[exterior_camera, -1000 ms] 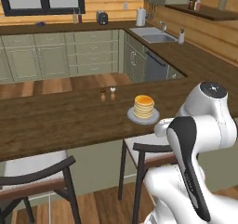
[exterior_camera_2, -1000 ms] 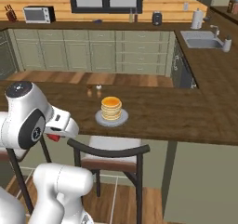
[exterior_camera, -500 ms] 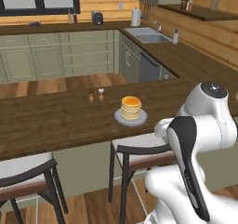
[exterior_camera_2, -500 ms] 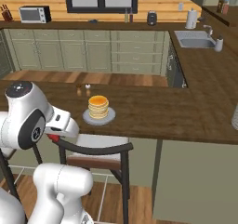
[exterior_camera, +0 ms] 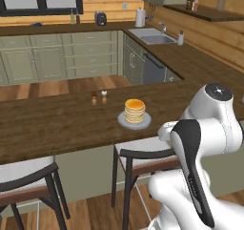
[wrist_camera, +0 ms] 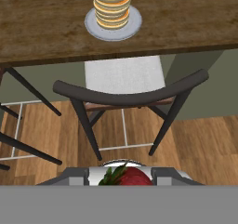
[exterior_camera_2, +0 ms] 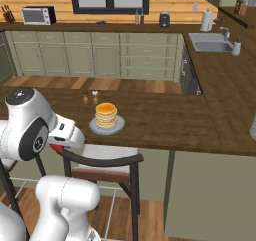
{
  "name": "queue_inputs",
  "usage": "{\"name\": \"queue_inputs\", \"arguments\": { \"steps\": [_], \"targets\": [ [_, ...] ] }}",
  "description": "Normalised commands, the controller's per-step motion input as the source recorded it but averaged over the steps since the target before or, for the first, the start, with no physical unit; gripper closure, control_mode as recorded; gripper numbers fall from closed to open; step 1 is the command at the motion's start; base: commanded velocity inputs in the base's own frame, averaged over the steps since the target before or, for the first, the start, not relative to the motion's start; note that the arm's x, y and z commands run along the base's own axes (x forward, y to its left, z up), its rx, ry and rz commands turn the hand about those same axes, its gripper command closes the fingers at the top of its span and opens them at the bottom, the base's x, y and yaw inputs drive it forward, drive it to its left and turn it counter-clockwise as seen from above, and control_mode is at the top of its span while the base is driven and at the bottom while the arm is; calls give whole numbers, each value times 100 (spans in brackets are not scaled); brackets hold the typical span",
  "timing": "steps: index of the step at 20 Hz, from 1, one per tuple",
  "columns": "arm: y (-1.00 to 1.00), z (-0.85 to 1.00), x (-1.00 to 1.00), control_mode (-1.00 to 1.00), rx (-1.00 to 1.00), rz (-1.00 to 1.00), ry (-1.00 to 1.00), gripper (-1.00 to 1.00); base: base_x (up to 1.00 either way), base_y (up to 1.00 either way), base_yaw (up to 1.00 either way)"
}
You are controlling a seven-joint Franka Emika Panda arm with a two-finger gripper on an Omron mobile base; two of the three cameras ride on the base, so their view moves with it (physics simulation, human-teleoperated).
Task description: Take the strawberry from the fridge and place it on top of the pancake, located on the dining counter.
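A stack of golden pancakes, the pancake [exterior_camera: 135, 110] [exterior_camera_2: 106, 115] [wrist_camera: 111, 4], sits on a round grey plate [wrist_camera: 132, 25] on the dark-brown dining counter [exterior_camera: 57, 124] [exterior_camera_2: 165, 120] [wrist_camera: 42, 28]. My gripper [wrist_camera: 125, 177] is shut on the red strawberry [wrist_camera: 132, 176] with green leaves. It hangs low, on the near side of the counter, above a chair. A bit of the red strawberry [exterior_camera_2: 58, 147] peeks out under the hand in the right base view. The fridge is out of view.
A dark-backed chair [wrist_camera: 125, 95] [exterior_camera_2: 105, 160] [exterior_camera: 143, 152] stands under the counter edge below the pancake, and another stool [exterior_camera: 24, 176] is to the left. Salt and pepper shakers [exterior_camera: 98, 97] stand behind the plate. The sink counter [exterior_camera_2: 220, 75] runs along the right.
The base has driven sideways, so the whole scene and the pancake slid left in both base views, then settled. The grip on the strawberry is unchanged.
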Motion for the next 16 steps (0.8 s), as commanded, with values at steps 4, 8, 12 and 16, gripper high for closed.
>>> {"name": "queue_inputs", "arguments": {
  "steps": [4,8,12,16],
  "targets": [
    [0,0,0,100,0,0,0,100,60,0,0],
    [0,0,0,100,0,0,0,100,19,0,0],
    [0,0,0,100,0,0,0,100,26,2,1],
    [4,19,82,-100,0,12,-12,100,0,0,0]
  ]
}}
